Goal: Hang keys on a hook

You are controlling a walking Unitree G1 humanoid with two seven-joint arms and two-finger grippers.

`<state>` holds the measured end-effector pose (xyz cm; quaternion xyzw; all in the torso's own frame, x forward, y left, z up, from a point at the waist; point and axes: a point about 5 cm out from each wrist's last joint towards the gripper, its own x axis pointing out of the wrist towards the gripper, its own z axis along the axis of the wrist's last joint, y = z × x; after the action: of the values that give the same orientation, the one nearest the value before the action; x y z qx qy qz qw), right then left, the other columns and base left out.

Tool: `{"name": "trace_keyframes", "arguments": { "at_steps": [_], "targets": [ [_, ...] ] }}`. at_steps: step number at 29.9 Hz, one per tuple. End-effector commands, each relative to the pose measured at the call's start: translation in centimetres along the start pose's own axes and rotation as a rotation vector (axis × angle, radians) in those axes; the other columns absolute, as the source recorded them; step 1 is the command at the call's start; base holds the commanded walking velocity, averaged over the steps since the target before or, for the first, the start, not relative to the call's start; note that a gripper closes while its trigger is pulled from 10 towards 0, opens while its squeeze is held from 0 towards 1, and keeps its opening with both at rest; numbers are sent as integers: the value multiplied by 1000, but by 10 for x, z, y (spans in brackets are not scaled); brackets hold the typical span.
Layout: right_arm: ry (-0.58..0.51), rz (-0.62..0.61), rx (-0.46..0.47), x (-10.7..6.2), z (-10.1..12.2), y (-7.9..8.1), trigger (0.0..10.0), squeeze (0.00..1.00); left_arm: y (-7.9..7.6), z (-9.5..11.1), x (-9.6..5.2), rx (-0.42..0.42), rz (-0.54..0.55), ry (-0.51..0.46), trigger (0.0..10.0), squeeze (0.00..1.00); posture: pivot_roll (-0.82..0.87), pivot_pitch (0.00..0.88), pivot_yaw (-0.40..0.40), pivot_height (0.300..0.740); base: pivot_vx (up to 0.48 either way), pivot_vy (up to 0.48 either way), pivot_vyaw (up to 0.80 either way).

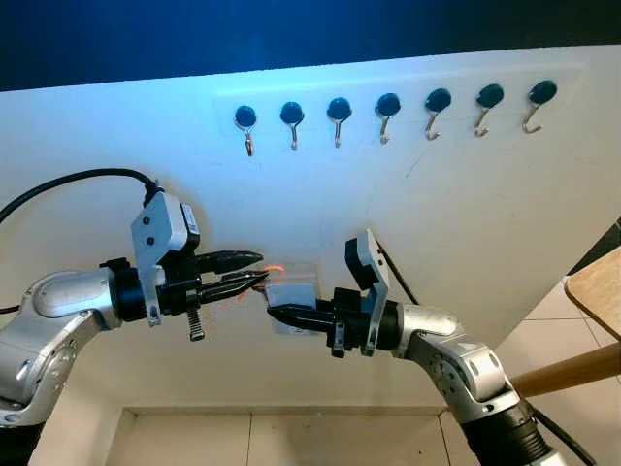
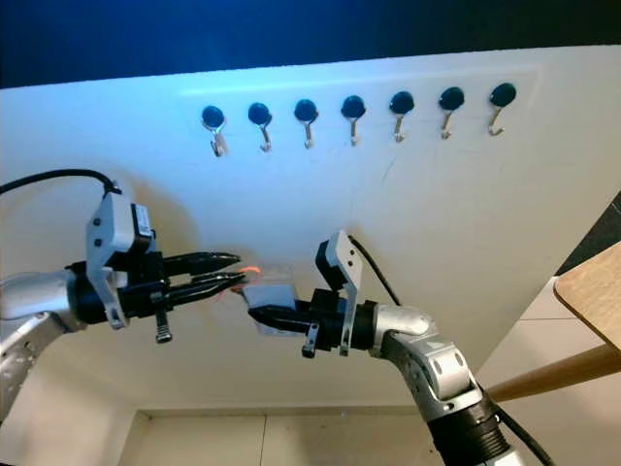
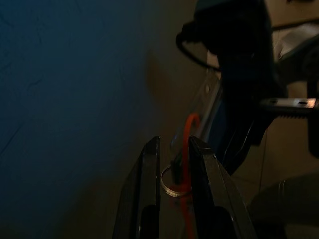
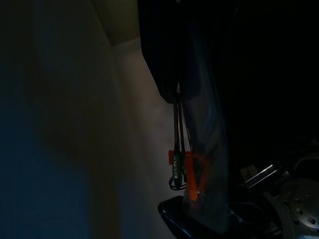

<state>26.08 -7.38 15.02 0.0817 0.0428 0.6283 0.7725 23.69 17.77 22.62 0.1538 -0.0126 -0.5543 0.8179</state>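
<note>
— Keys on the thin metal ring with the orange loop: where are you holding them?

— Your left gripper is open around the ring; your right gripper is closing on the clear plastic tag, keeping everything steady under the dark-knobbed metal hooks.

— What is staying unclear?

— The keys themselves; darkness is hiding them.

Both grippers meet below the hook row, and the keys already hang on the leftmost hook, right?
No. The hooks are all bare in the left eye view. The keys' ring sits between the left gripper's jaws, where it meets the right gripper below the row.
</note>
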Motion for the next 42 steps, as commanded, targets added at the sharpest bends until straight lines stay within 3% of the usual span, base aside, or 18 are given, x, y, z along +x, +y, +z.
{"name": "trace_keyframes", "arguments": {
  "at_steps": [1,2,3,4,5,23,36,37,38,39,42],
  "targets": [
    [-3,8,-1,2,-2,3,0,0,2,-2,-6,0,2,52,10000,0,-84,71,83,740,0,0,0],
    [-3,8,-1,2,-2,3,0,0,2,-2,-6,-4,3,52,8588,0,-84,71,83,740,0,0,0],
    [-2,8,-2,2,-2,3,0,0,2,-3,-7,-7,3,53,2627,0,-84,71,83,740,0,0,0],
    [-2,8,-2,2,-2,3,0,0,2,-3,-7,-7,3,53,2627,0,-84,71,83,740,0,0,0],
    [-3,9,-2,2,-2,3,0,0,2,-3,-7,-9,5,51,0,0,-84,71,83,740,0,0,0],
    [8,19,-6,4,-4,2,0,0,12,5,-5,4,98,-58,0,0,-85,54,79,740,0,0,0],
    [30,19,-27,5,-7,4,0,0,9,8,3,-7,85,-115,0,0,-85,62,78,740,0,0,0],
    [33,6,-34,5,-7,3,9373,0,9,8,3,-8,84,-117,0,0,-85,62,78,740,0,0,0],
    [33,6,-34,5,-7,3,9373,0,9,8,3,-8,84,-117,0,0,-85,62,78,740,0,0,0],
    [32,-3,-36,5,-7,2,10000,0,8,8,4,-10,81,-118,0,0,-88,67,77,740,0,0,0],
    [11,-16,-29,4,-4,0,10000,0,7,7,5,-14,78,-122,0,0,-88,67,77,740,0,0,0]
  ]
}}
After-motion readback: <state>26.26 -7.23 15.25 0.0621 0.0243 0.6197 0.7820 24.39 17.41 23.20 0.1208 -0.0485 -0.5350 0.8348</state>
